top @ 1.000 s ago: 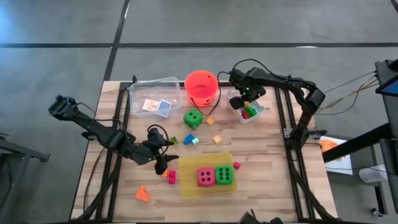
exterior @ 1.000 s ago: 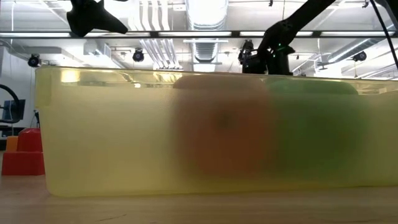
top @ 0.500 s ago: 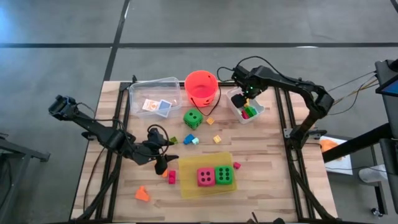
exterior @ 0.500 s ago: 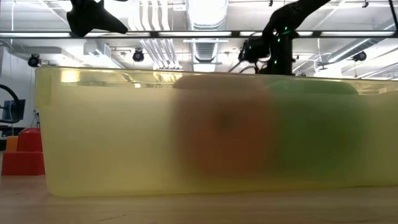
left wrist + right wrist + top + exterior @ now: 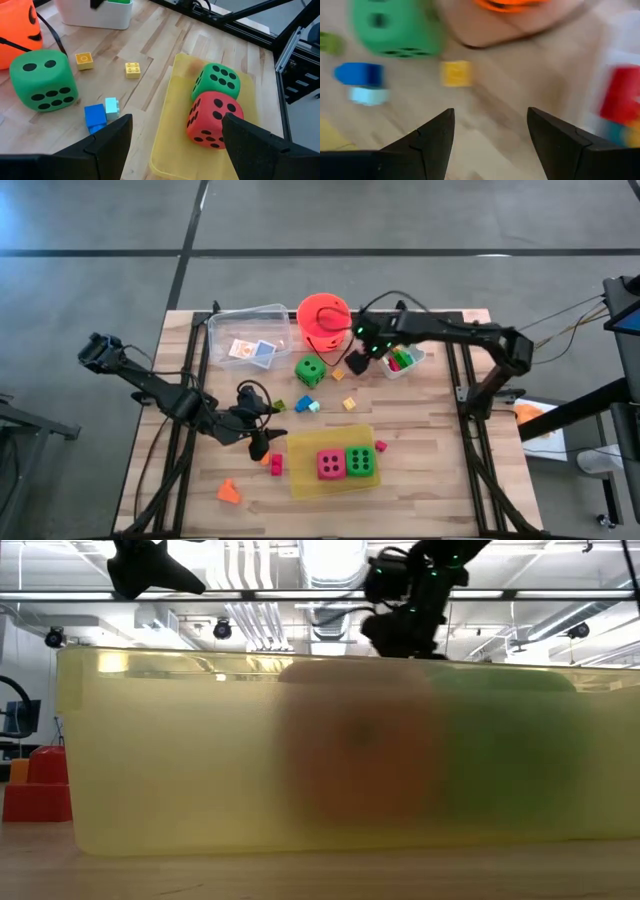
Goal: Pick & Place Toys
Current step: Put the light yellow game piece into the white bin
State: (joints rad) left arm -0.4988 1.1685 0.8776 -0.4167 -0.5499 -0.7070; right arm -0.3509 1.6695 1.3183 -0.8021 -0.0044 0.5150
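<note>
- Pale wooden table on a grey concrete floor, seen from above; both dark arms reach in over it.
- Nearest the front edge, an orange shape lies at left, alone.
- Yellow tray sits front and centre, holding a pink die and a green die side by side, touching.
- Left gripper hangs just left of the tray, above a red brick; its fingers stand apart and carry nothing.
- Mid-table, blue bricks and a yellow brick are scattered near a second green die.
- Right gripper hovers right of that die, just past a small yellow brick; its fingers are spread and empty.
- Farther back, an orange bucket stands centre, a clear bin with two cards at its left, a white box of bright pieces at its right.
</note>
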